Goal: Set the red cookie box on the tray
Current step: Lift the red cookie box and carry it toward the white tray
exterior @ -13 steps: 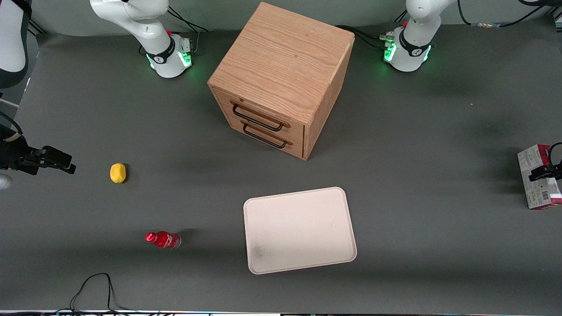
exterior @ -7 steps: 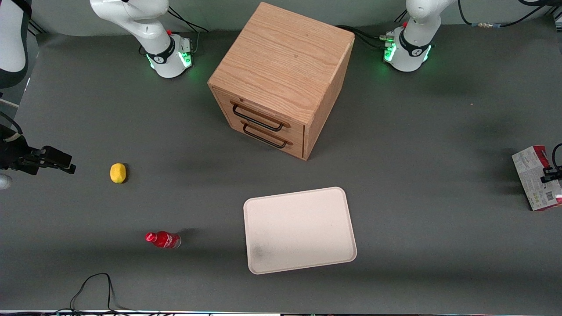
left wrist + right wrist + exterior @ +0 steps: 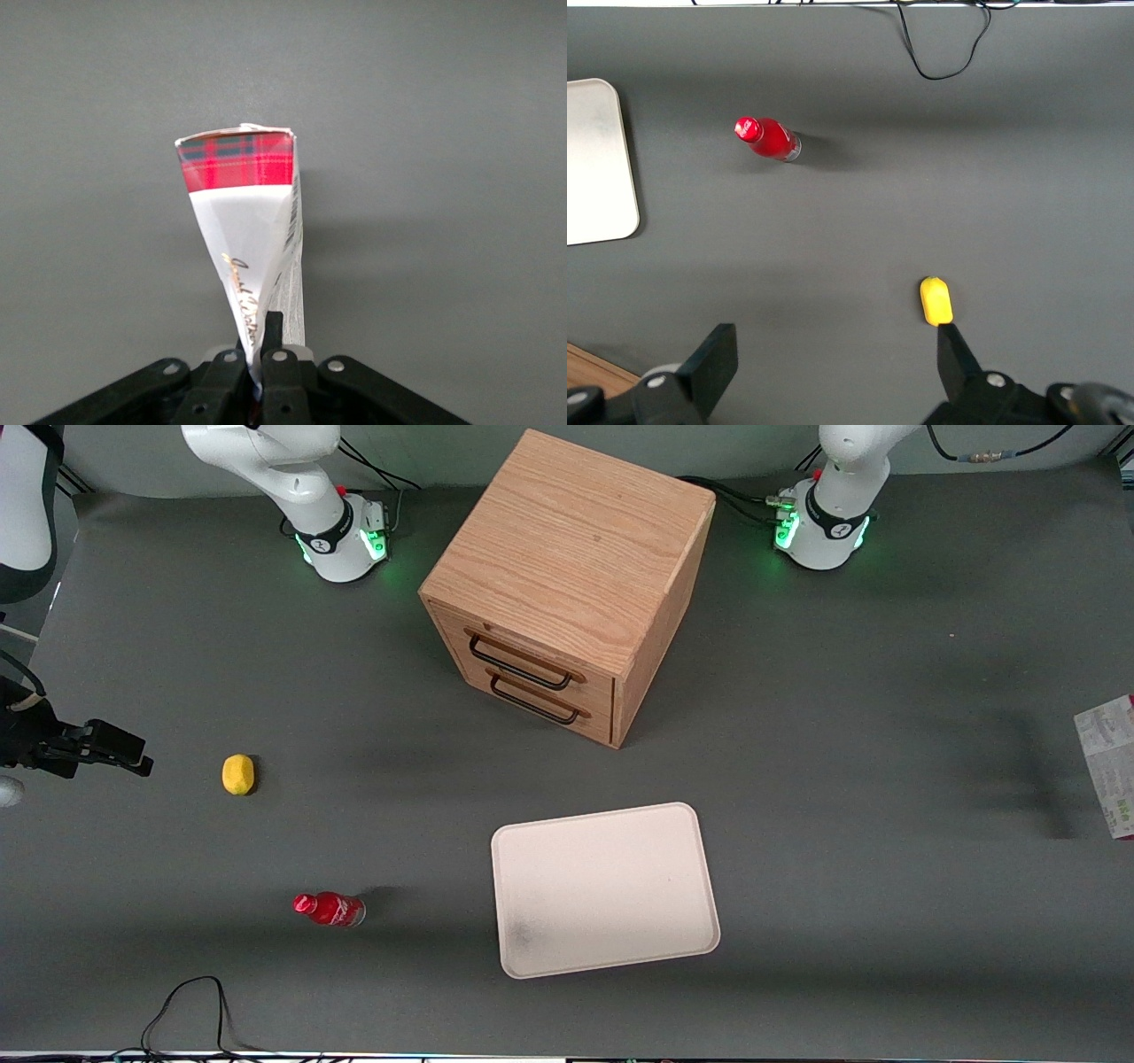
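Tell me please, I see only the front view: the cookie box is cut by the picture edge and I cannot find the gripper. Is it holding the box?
Observer: Yes. In the left wrist view the gripper is shut on one end of the red cookie box.
Operator: What lies under the box there?
Observer: Only the grey table mat. The tray does not show in that view.
Operator: How does the box look from the wrist?
Observer: The end away from the gripper is red tartan. The face below it is white with gold script and narrows toward the fingers.
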